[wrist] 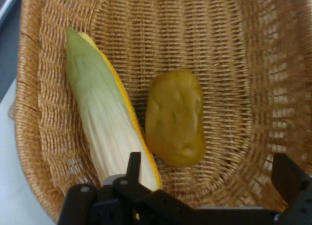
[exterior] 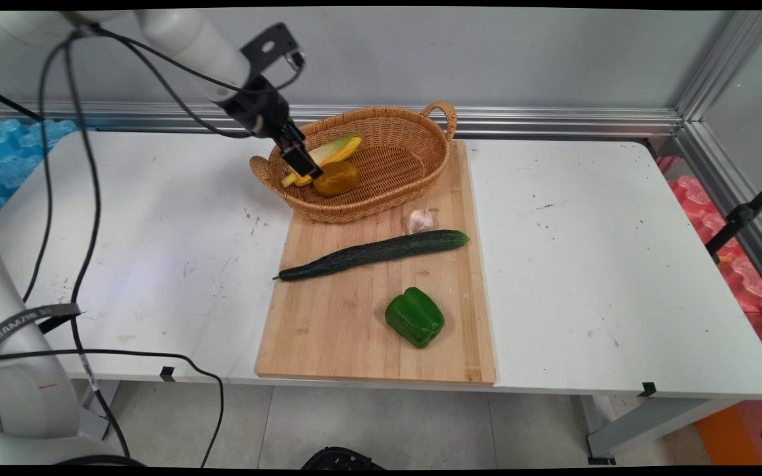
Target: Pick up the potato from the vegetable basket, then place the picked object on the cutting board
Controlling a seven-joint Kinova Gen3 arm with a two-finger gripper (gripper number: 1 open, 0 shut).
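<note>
My black gripper (exterior: 303, 162) hangs open over the left end of a wicker basket (exterior: 414, 173), holding nothing. Just below it in the basket lie a brownish-yellow potato (exterior: 337, 178) and an ear of corn in its pale green husk (exterior: 331, 151). The hand view looks down into the basket (wrist: 234, 35): the potato (wrist: 175, 119) lies between the spread fingers (wrist: 134, 165), apart from them, and the corn (wrist: 105, 113) runs along its left side under the left finger. The gripper (wrist: 209, 174) is nearest to the potato.
The basket stands at the far end of a wooden cutting board (exterior: 328, 330). On the board lie a garlic bulb (exterior: 420, 220), a long dark cucumber (exterior: 374, 253) and a green bell pepper (exterior: 415, 317). Black cables (exterior: 86, 218) hang at the left.
</note>
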